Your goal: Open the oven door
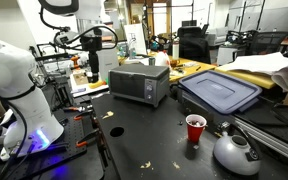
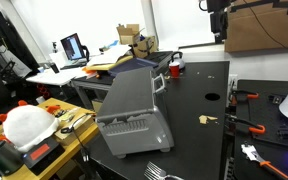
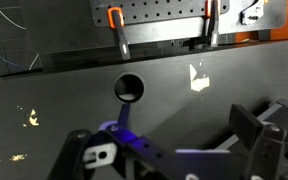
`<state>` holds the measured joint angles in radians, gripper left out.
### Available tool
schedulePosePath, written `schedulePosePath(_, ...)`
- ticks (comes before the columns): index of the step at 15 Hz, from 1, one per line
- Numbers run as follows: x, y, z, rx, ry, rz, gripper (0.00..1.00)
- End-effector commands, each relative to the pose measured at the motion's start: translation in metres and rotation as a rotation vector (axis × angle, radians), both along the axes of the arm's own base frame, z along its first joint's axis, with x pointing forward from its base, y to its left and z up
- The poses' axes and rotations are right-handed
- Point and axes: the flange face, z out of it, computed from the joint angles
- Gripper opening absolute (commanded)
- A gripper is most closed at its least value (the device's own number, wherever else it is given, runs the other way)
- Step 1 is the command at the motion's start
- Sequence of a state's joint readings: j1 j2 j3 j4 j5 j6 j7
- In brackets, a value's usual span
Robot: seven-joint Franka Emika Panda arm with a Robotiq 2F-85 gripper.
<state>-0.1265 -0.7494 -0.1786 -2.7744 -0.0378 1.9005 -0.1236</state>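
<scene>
The silver-grey oven (image 1: 140, 82) stands on the black table in both exterior views; one of them shows it from the side. Its dark oven door (image 1: 133, 89) looks shut against the front; it is seen edge-on in the view from the side. My gripper (image 1: 92, 68) hangs above the table to one side of the oven, well apart from it, and shows at the top edge of an exterior view (image 2: 217, 22). In the wrist view the gripper (image 3: 169, 150) is open and empty, over bare table near a round hole (image 3: 129, 88). The oven is partly in the wrist view.
A large blue-lidded bin (image 1: 220, 92) sits beside the oven. A red cup (image 1: 195, 129) and a metal kettle (image 1: 235, 152) stand near the front. Orange clamps (image 3: 115, 18) line the table edge. A yellow scrap (image 3: 198, 78) lies on the table.
</scene>
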Motion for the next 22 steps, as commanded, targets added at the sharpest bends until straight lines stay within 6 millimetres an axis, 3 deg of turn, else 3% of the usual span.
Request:
schedulePosePath(1,0.024,0.017,0.001,-0.003,-0.012,-0.038,1.0)
schedulePosePath(7,0.066,0.052,-0.006,0.015,-0.048,-0.154,1.0)
schedulePosePath(15,0.129,0.098,-0.031,0.089,-0.058,-0.352,1.0)
schedulePosePath(22,0.179,0.083,-0.05,0.13,-0.094,-0.436,1.0)
